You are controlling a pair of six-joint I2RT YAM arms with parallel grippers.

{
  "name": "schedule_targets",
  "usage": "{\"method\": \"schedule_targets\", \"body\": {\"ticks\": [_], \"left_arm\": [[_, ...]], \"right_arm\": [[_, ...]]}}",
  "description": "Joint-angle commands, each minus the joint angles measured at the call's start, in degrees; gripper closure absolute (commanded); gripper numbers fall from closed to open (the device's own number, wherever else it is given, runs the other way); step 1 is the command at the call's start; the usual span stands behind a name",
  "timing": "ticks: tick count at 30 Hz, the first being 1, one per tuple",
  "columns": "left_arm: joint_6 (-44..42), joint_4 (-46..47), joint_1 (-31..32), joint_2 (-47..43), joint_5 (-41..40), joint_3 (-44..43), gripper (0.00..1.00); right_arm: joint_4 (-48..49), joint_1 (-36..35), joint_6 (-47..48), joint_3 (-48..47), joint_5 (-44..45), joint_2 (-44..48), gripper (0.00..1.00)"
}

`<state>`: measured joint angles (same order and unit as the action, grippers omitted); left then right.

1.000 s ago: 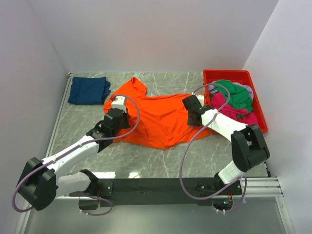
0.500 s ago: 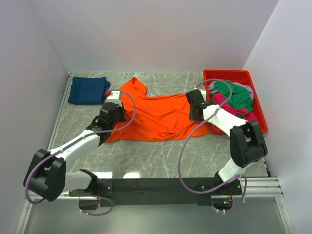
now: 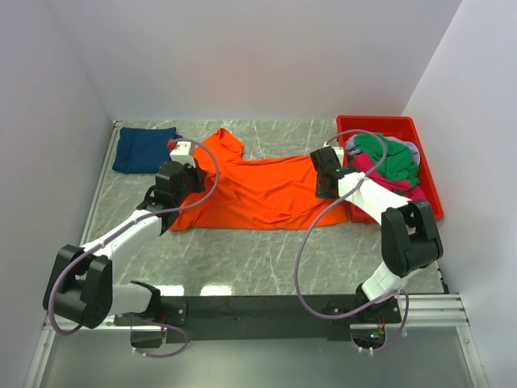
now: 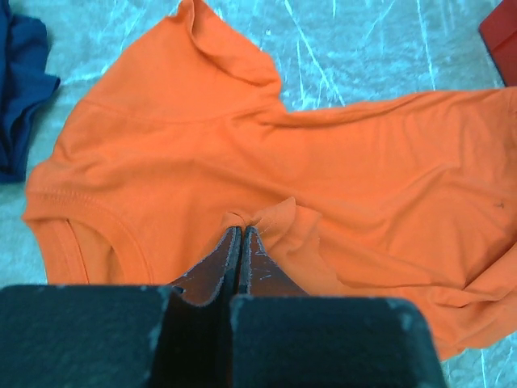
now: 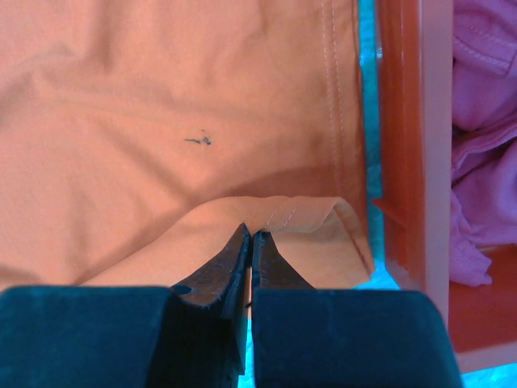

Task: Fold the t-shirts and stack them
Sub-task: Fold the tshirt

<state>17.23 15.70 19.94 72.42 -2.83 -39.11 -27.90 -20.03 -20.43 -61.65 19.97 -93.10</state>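
Observation:
The orange t-shirt (image 3: 258,190) lies spread across the middle of the table, its neck to the left. My left gripper (image 3: 184,179) is shut on a pinch of the orange t-shirt (image 4: 266,217) near the collar. My right gripper (image 3: 325,184) is shut on a folded edge of the same shirt's hem (image 5: 299,212) beside the red bin. A folded navy t-shirt (image 3: 146,149) lies at the back left. Green (image 3: 388,155), magenta pink (image 3: 386,183) and grey t-shirts are heaped in the bin.
The red plastic bin (image 3: 380,123) stands at the back right; its wall (image 5: 404,137) is right next to my right gripper. White walls close in the table on the left, back and right. Bare marble table (image 3: 266,259) lies in front of the shirt.
Both grippers have pulled the orange t-shirt toward the back of the table. Its near edge has drawn back and flattened, and the shirt lies more stretched out.

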Motion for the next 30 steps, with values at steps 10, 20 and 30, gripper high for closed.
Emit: {"method": "schedule_targets", "body": {"ticks": [10,20,30], "left_arm": [[-1.24,5.83,-3.15,-0.44,4.85,-2.9,0.99],[-0.45,7.59,-4.12,-0.09,4.68,-1.85,0.99],[-0.01,8.73,-5.79,-1.58,5.12,-0.61,0.99]], "right_arm": [[0.04,1.57,1.27,-1.63,1.83,4.07,1.0],[0.04,2.63,1.62,-1.99,1.83,3.01,1.0],[0.21,3.33,1.62,-1.9,2.01,2.48,1.0]]}}
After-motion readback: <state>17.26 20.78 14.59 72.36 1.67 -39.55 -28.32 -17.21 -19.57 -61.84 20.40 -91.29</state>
